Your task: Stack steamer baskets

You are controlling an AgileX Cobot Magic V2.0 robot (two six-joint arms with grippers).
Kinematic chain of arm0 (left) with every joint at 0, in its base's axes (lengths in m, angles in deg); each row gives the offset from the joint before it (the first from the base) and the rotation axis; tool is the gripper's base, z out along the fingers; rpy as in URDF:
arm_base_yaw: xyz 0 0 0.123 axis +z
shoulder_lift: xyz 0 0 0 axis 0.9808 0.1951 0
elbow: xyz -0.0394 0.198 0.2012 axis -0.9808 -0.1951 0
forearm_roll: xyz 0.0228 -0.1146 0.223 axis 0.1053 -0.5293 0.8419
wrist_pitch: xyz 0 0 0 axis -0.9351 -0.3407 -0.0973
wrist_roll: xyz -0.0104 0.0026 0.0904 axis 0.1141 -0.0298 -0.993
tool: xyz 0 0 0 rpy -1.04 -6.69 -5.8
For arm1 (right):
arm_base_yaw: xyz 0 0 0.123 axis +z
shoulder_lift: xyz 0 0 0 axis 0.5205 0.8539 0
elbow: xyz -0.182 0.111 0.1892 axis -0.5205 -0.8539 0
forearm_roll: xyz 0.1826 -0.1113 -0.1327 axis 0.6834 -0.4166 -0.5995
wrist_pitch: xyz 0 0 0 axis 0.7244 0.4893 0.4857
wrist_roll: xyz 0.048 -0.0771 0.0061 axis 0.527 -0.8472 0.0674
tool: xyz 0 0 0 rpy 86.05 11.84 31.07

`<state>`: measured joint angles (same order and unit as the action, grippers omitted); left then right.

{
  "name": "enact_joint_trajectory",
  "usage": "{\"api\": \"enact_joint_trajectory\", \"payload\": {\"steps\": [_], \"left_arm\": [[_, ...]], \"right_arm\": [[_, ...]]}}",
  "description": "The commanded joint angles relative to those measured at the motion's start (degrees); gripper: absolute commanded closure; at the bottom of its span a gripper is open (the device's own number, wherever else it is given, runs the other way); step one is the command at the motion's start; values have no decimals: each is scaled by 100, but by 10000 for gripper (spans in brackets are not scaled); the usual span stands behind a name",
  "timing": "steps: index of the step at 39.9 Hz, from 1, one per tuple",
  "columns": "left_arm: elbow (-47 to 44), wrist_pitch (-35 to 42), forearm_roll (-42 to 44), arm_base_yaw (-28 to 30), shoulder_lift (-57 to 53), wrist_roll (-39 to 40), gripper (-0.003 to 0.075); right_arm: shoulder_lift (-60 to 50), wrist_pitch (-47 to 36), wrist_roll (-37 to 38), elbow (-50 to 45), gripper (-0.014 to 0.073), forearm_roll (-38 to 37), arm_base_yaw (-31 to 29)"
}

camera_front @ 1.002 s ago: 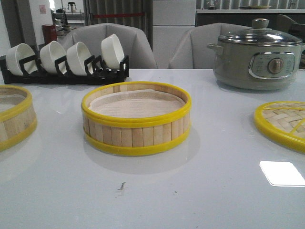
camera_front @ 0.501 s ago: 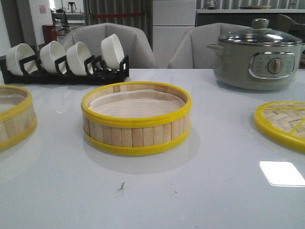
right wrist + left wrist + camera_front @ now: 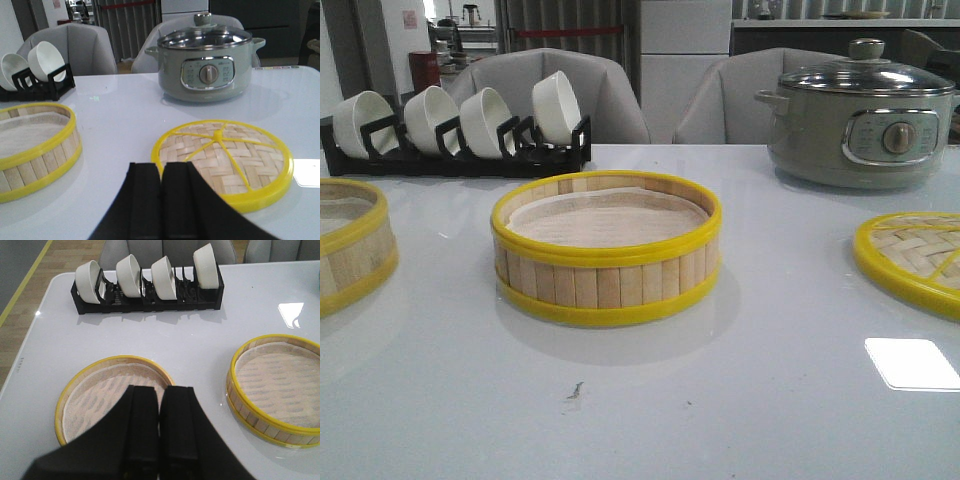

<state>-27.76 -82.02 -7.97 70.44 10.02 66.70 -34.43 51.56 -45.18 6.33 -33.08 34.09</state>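
Note:
One steamer basket stands in the middle of the white table, its paper liner showing. A second steamer basket sits at the left edge of the front view. In the left wrist view my left gripper hovers above that left steamer basket, shut and empty, with the middle steamer basket off to one side. My right gripper is shut on nothing, low over the table between the middle steamer basket and the woven lid. Neither gripper appears in the front view.
A black rack of white bowls lines the back left. A grey electric pot with glass lid stands at the back right. The flat woven lid lies at the right. Grey chairs stand behind the table.

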Motion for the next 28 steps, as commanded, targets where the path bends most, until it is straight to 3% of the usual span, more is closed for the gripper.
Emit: {"api": "enact_joint_trajectory", "payload": {"steps": [1, 8, 13, 28], "left_arm": [[189, 462, 18, -21, -4, 10, 636], [189, 424, 18, -21, -4, 10, 636], [189, 424, 18, -21, -4, 10, 636], [189, 401, -8, -21, 128, 10, 636]], "right_arm": [[-113, -808, -16, 87, 567, -31, -12], [-99, -650, 107, 650, 567, 58, 5], [310, 99, 37, 1656, 567, -106, 5], [3571, 2205, 30, 3991, 567, -141, 5]]}}
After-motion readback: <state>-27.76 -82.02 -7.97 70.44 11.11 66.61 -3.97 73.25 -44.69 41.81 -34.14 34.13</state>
